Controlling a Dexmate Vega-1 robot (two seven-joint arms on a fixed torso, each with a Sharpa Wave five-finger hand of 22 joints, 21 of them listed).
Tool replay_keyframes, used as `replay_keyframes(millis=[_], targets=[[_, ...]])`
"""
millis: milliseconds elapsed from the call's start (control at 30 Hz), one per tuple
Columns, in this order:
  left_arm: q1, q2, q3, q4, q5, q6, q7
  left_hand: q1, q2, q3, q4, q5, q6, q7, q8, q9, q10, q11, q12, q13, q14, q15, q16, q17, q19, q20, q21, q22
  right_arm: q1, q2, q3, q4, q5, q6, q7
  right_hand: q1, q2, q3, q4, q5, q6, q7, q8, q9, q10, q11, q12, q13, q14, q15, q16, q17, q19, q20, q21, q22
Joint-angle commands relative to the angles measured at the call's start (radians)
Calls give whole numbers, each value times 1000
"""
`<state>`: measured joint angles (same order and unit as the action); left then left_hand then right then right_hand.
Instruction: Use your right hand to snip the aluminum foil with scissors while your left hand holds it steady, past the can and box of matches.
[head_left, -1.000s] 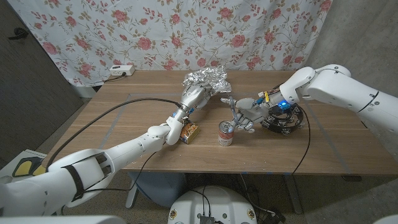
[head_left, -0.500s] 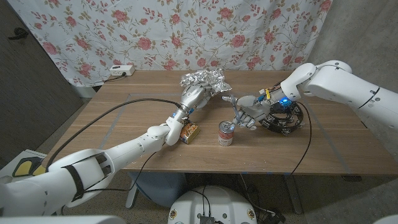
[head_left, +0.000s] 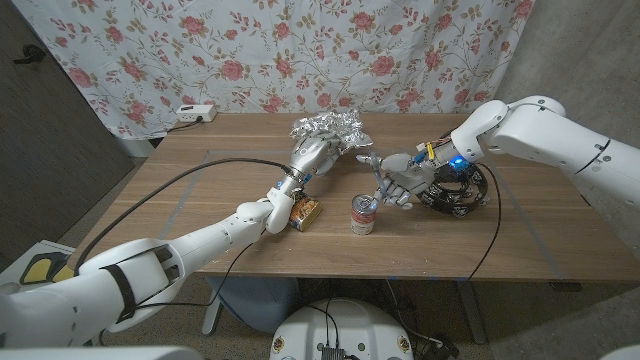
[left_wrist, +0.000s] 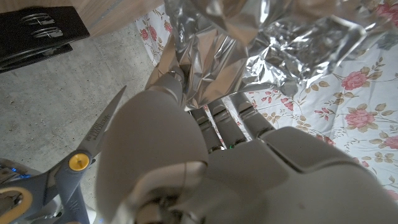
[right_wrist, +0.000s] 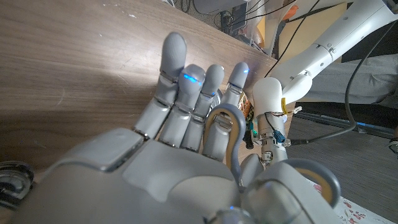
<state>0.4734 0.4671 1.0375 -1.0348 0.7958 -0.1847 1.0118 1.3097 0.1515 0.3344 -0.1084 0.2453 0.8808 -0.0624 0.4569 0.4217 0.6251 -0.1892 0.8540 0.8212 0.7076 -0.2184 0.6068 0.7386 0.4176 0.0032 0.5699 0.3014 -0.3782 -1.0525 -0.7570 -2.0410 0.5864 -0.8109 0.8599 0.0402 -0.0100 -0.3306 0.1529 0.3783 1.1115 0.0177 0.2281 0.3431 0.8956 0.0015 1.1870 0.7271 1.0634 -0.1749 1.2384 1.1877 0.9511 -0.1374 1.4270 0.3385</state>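
Note:
A crumpled sheet of aluminum foil (head_left: 327, 128) lies at the table's far middle. My left hand (head_left: 312, 155) grips its near edge, and the foil (left_wrist: 249, 43) bunches over the fingers (left_wrist: 217, 115). My right hand (head_left: 405, 178) holds grey-handled scissors (head_left: 374, 168), whose blades point at the foil a short gap from its right edge. In the left wrist view the scissor blades (left_wrist: 96, 134) look closed beside the foil. A handle loop (right_wrist: 227, 134) wraps my right hand (right_wrist: 186, 124). The can (head_left: 363, 214) and the box of matches (head_left: 305, 211) stand nearer than both hands.
A black tambourine with metal jingles (head_left: 455, 190) sits just right of my right hand. A white power strip (head_left: 195, 113) lies at the far left edge. A flowered curtain hangs behind the table. Bare wood (head_left: 180, 200) spreads to the left and front right.
My right hand with the scissors has barely moved. The left hand and foil have stayed put.

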Motion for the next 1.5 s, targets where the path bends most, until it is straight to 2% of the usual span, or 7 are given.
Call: replay_keyframes(millis=[33,467,1033,1500], targets=[[4,10,0,-13,2,4,-6,-10,1,-4,3,10,7,2,8,-3,6,0,5,-5,24,-17,-5,0,-2,-5,11,8,9,12,-13,6,-13,5,10,13,1,-3,-3,2,-118,127,8,3,3,5,1,0,2,-39,-9,0,7,-59,-1,3],[9,14,-3,-11,1,-4,-1,-1,7,-2,-5,2,5,3,4,-4,3,-2,-5,0,17,-17,-13,12,-5,-8,11,-8,13,-1,13,-3,-7,-4,-16,16,2,-3,-4,2,-122,126,8,2,3,6,1,2,7,-39,-11,5,7,-59,-1,2],[19,26,-10,-28,7,4,-5,5,9,-2,-11,-3,8,2,3,-2,6,-1,-10,6,19,-16,-16,23,-8,-11,11,-23,88,40,-82,26,-76,-35,65,17,4,-3,-4,1,-123,127,8,1,2,9,0,2,12,-39,-15,7,7,-59,-1,3],[30,36,-17,-45,11,10,-7,6,8,-1,-13,-5,9,4,2,-3,10,-3,-14,7,19,-15,-21,25,-10,-14,10,-29,107,36,-76,28,-91,-36,63,19,6,-2,-4,1,-122,126,9,1,3,9,0,4,8,-39,-20,8,8,-59,-1,4]])
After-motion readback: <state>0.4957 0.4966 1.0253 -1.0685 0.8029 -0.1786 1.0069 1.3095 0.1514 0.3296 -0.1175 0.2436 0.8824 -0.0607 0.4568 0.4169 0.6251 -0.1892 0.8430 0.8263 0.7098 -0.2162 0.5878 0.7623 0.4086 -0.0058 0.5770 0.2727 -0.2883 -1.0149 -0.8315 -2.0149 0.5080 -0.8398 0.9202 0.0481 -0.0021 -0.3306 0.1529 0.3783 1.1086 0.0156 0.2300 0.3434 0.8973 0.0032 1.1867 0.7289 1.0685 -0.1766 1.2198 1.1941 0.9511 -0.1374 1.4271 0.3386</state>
